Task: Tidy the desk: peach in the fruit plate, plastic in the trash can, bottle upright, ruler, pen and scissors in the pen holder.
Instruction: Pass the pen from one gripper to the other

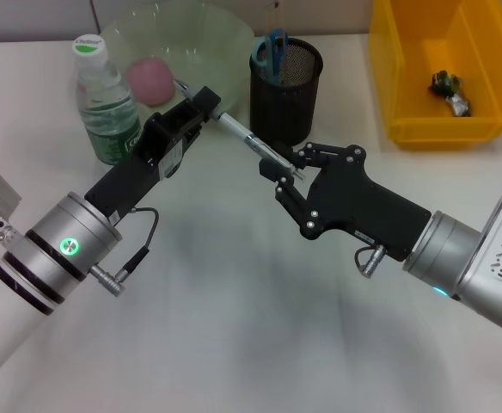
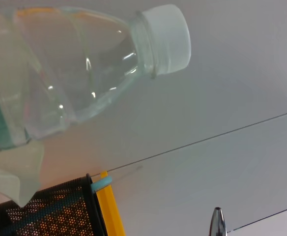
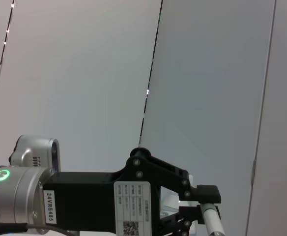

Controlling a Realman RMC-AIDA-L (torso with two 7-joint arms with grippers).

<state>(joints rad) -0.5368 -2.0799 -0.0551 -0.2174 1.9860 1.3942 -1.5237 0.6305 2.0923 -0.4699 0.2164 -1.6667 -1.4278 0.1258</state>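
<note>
Well along, judging by the layout: peach [image 1: 150,80] already in the pale green fruit plate [image 1: 201,34], bottle [image 1: 103,101] upright just beside that plate, scissors [image 1: 274,52] standing in the black mesh pen holder [image 1: 285,86], and a crumpled scrap [image 1: 451,90], probably the plastic, lying in the yellow bin [image 1: 440,73] that appears to serve as trash can. No ruler clearly visible anywhere; possibly the yellow strip beside the holder mesh in the left wrist view, but impossible to tell. Left to do, apparently: the pen [image 1: 249,139], not yet in the holder.

Pen held in the air above the table [image 1: 234,327], slanting between the two arms, just in front of the pen holder. Left gripper [image 1: 206,105] reaching forward from the left, pinching the pen's upper end close to the fruit plate. Right gripper [image 1: 287,170] reaching in from the right, its fingers pressed together on the pen's lower end, wrist angled up toward the left arm. Both grips on the pen at once, so seemingly a handover in mid-air. Next, presumably, one gripper letting go and the other tipping the pen upright over the holder mouth
</note>
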